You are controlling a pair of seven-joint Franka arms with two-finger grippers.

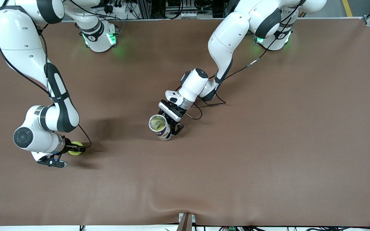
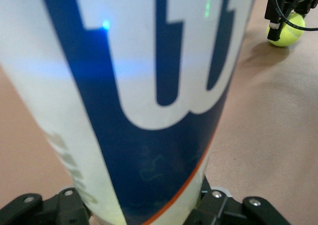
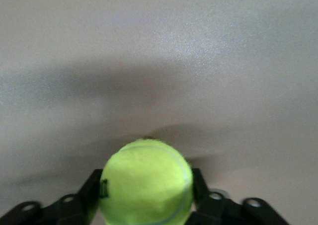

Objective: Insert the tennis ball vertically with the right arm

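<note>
Yellow-green felt fills the low centre of my right wrist view: the tennis ball [image 3: 146, 183] sits between the black fingers [image 3: 92, 187] of the right tool [image 3: 145, 195], which I read as closed on its widest girth. In the front view the ball [image 1: 75, 148] shows at the lower left of the frame, low against the brown worktop [image 1: 268, 144], with the right tool [image 1: 74, 148] reaching in from the side. I judge the ball light, springy and fuzzy, so it should grip well and not slip, though a squeeze off the middle could pop it out. Holding across the equator, as now, looks right to me.

Nearer the frame's centre, the left tool [image 1: 169, 125] is clamped on the ball can [image 1: 160, 127], a white and blue tube [image 2: 144, 101], holding it tilted with its open mouth toward the front camera. Something yellow-green shows inside. The can looks thin-walled and smooth, so I would expect it to shift if the ball is pushed in off-axis. I still have to lift the ball and carry it over that mouth.
</note>
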